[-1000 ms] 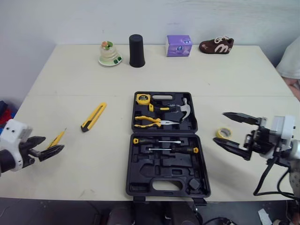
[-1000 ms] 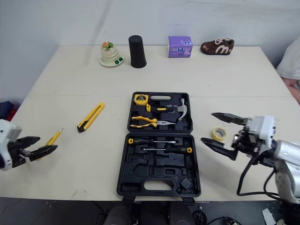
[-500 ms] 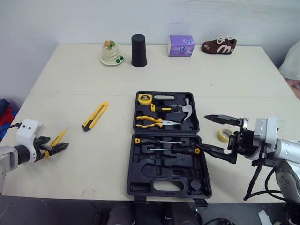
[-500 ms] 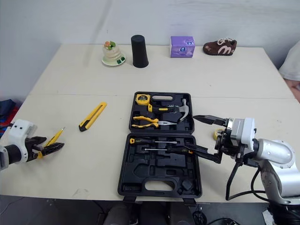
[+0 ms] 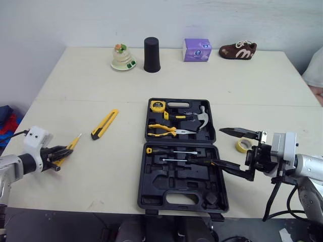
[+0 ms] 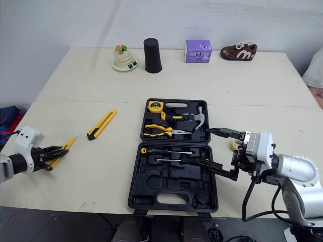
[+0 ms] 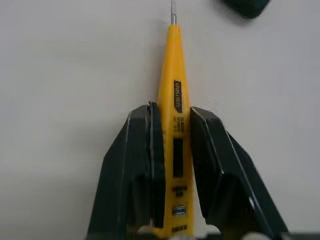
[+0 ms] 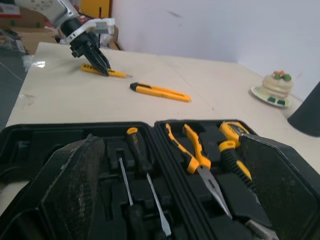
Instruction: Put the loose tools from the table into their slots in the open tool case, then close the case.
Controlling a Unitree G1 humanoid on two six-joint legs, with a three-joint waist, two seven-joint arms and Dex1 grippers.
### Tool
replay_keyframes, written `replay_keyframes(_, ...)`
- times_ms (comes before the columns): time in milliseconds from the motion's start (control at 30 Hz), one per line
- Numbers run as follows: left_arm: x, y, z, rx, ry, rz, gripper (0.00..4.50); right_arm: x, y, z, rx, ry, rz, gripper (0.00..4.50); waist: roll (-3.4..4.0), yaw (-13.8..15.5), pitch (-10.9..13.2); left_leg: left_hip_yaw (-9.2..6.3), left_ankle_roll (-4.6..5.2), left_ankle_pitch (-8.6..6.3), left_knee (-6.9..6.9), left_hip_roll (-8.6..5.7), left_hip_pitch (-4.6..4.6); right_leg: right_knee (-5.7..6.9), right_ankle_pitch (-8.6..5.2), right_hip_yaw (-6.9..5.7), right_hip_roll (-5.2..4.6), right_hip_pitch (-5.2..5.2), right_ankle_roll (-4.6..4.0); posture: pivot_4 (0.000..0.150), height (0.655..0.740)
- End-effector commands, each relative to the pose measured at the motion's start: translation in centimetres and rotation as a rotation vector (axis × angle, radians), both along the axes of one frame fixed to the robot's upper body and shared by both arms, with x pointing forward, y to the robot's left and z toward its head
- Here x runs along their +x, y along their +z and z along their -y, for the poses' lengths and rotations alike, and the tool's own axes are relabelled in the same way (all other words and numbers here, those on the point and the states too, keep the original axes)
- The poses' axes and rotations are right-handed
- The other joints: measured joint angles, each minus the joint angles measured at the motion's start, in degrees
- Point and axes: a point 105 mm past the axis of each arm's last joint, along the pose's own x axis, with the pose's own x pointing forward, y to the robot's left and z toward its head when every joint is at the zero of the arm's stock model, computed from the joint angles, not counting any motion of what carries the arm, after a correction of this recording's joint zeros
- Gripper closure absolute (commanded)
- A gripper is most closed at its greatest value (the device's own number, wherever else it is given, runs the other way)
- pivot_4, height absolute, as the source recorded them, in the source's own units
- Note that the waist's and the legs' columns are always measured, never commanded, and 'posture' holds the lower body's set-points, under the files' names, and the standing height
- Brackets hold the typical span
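Case (image 5: 181,174), not yet closed, holds hammer (image 5: 201,117), pliers (image 5: 166,130) and screwdrivers (image 5: 171,151); knife (image 5: 104,124), tape roll (image 5: 243,145) and pen (image 7: 172,60) remain out, left gripper (image 7: 172,111) clamped on pen, right gripper (image 5: 217,146) spread wide.

Cut off by the left wrist view's edge: metal tip of the yellow tester pen (image 7: 175,95), most of a dark object (image 7: 246,6). Partly hidden behind the right gripper (image 5: 216,146): the tape roll (image 5: 243,145). Blurred close up in the right wrist view: that gripper's fingers (image 8: 75,175), covering parts of the tool case (image 8: 30,140).
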Motion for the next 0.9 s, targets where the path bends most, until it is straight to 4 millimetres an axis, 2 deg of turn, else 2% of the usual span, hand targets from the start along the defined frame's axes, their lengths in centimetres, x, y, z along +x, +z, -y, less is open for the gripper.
replay_keyframes(33,-0.2,4.8,4.1,0.077,-0.253,0.165,4.07,-0.6,2.1,1.2,-0.008,-0.058,0.079,0.00,-0.16,-0.04,-0.02,-0.03,0.00,0.00,0.01,0.01,-0.04,0.00,0.00,-0.02,0.00,-0.01,0.00,0.150,0.7400)
replay_keyframes(167,-1.1,6.9,9.8,0.120,-0.571,0.230,4.07,-1.6,0.7,2.3,-0.080,-0.063,0.015,0.00,-0.16,-0.02,-0.02,-0.01,-0.03,-0.01,-0.04,0.01,-0.01,-0.06,0.00,0.00,0.03,0.02,-0.01,0.150,0.7400)
replay_keyframes(300,-1.0,6.9,13.7,0.295,-0.824,0.231,4.07,-1.7,0.2,2.8,-0.101,-0.083,-0.007,0.00,-0.16,-0.11,-0.02,0.05,0.02,0.02,0.06,-0.03,0.02,0.00,0.02,0.03,0.12,0.04,0.04,0.150,0.7400)
replay_keyframes(367,-1.3,7.2,17.5,0.262,-0.969,0.216,4.07,-1.8,0.0,3.0,-0.108,-0.092,-0.016,0.00,-0.16,-0.25,-0.02,0.14,0.02,0.02,0.12,0.01,0.05,0.00,0.06,0.10,0.24,0.06,0.10,0.150,0.7400)
replay_keyframes(433,-1.7,7.0,19.8,0.262,-1.045,0.164,4.07,-1.8,-0.1,3.0,-0.114,-0.100,-0.024,0.00,-0.17,-0.11,-0.01,0.14,0.01,0.02,0.21,0.01,0.01,0.00,0.08,0.16,0.65,0.06,0.13,0.150,0.7400)
replay_keyframes(633,-1.7,5.3,22.9,0.376,-1.099,0.018,4.07,-2.0,-0.7,2.8,-0.115,-0.123,-0.037,0.00,-0.18,-0.21,-0.01,0.23,-0.47,0.01,0.75,0.15,-0.11,0.04,0.06,0.53,1.29,0.01,0.15,0.150,0.7400)
replay_keyframes(900,-1.6,2.8,26.1,0.427,-1.114,-0.050,4.07,-3.2,-0.8,2.5,-0.099,-0.175,-0.037,0.00,-0.20,-0.01,0.01,0.14,-0.47,0.03,0.84,0.15,-0.13,0.13,0.02,0.59,1.31,0.02,0.17,0.150,0.7400)
